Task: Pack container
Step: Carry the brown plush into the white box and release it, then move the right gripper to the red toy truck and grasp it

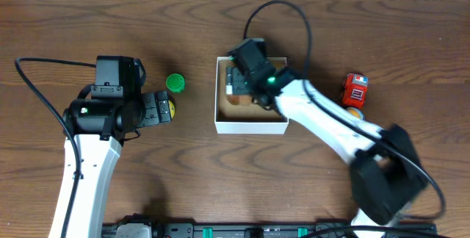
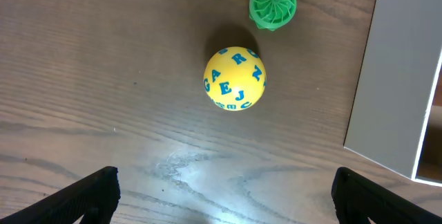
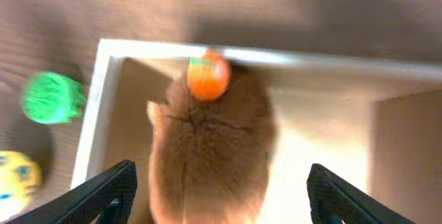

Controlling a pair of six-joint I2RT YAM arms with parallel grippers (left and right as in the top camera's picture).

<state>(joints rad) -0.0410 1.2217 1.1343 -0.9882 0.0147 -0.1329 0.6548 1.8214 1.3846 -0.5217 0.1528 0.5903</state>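
Our left tool (image 2: 224,182) hangs released, fingers (image 2: 90,196) spread wide, and the ball (image 2: 235,79) lies on the worktop (image 2: 103,79) ahead of it, nearly centred between them (round, so no long axis to square up to). The box (image 1: 250,126) sits off to the ball's right, clear of it, and our right tool (image 3: 221,169) hovers over that box, likewise released, above a brown toy (image 3: 207,155) inside. We judge the left arm much the nearer to the ball.
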